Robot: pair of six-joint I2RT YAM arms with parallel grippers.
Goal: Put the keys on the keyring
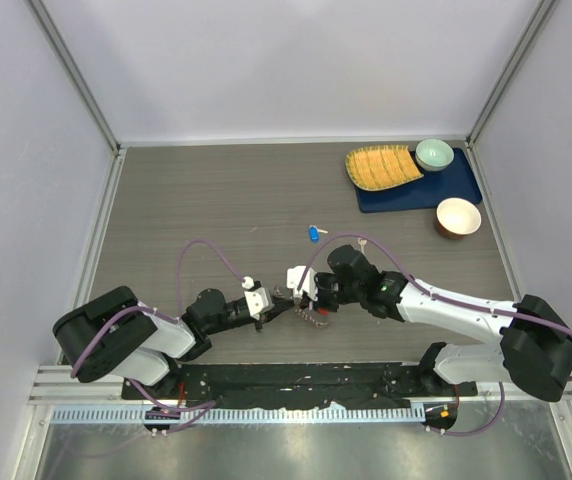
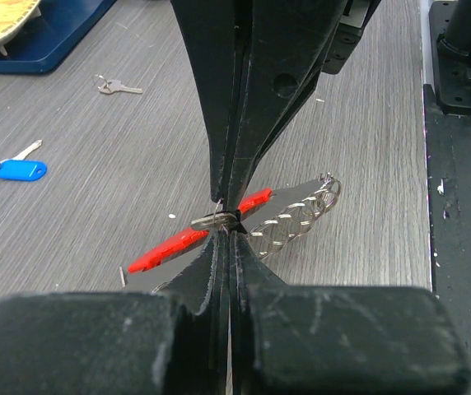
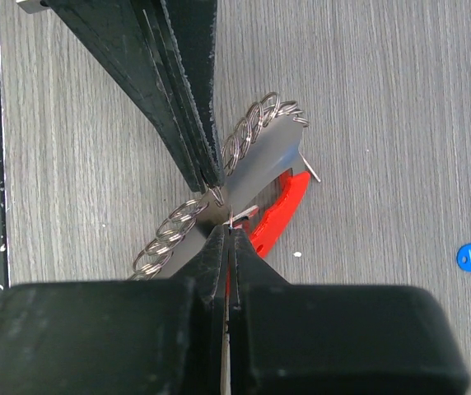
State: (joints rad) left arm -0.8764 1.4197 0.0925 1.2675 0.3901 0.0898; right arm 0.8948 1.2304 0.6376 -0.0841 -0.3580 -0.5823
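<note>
Top view: the left gripper [image 1: 282, 300] and right gripper [image 1: 300, 296] are met tip to tip at lower centre of the desk [image 1: 186, 210]. The keyring [image 1: 312, 318] is seen just below them. A blue-headed key [image 1: 314, 233] is noted above, well apart.

Left wrist view: both pairs of jaws are clenched, the left from the bottom of the frame, the right from the top. Their tips touch at a small silver piece; which pair grips it cannot be told. The red fob [image 2: 168, 248] and chain [image 2: 295, 217] are seen beneath. A silver key [image 2: 118, 85] lies at upper left.

Right wrist view: the same meeting is seen at frame centre, both jaws clenched. Chain loops are spread to upper right and lower left, with the fob just right of the tips.
</note>
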